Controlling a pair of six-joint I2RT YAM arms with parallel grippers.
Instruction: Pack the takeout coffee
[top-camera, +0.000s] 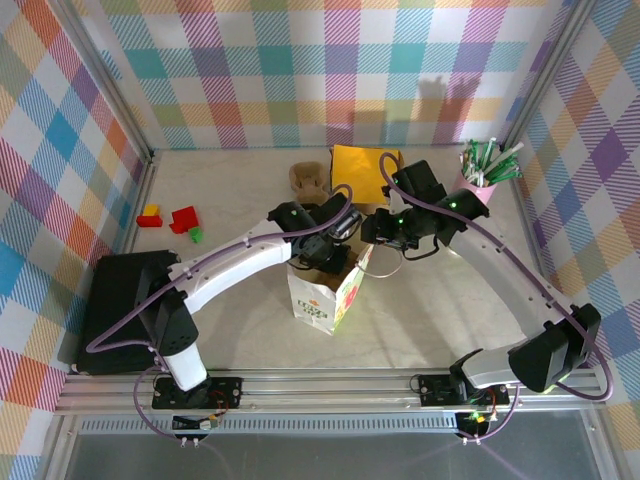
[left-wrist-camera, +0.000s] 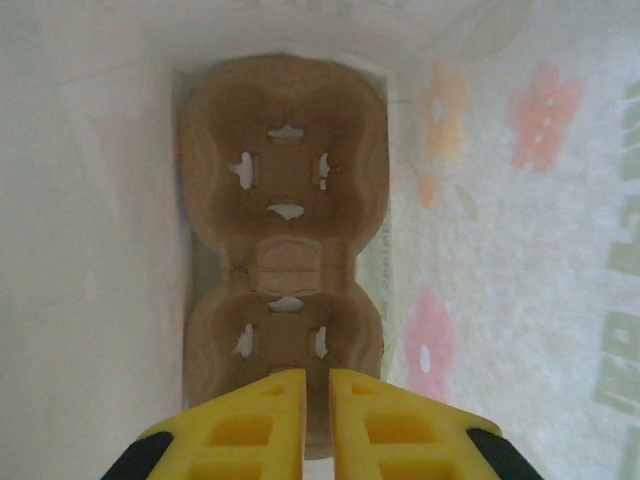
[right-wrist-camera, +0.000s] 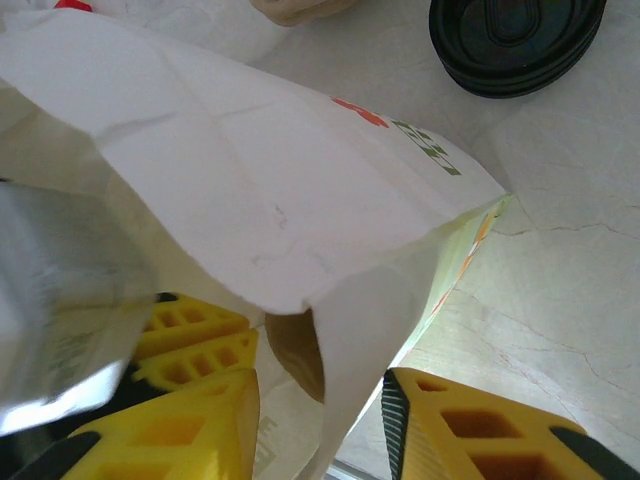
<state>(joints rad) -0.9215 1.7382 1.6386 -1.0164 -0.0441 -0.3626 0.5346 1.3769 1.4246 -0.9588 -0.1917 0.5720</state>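
Peering in, I saw the left gripper (left-wrist-camera: 318, 376) nearly together, empty, above one cup carrier (left-wrist-camera: 285, 200); the right gripper (right-wrist-camera: 320, 388) stood apart, straddling the wall of one paper bag (right-wrist-camera: 250, 190).

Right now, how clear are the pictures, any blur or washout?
Left wrist: hazy inside the paper bag, walls washed pale, cardboard cup carrier soft but readable, left claw blurred. Right wrist: bag wall sharp, right claw close and out of focus, black lid crisp. Top external: evenly lit, soft shadows.
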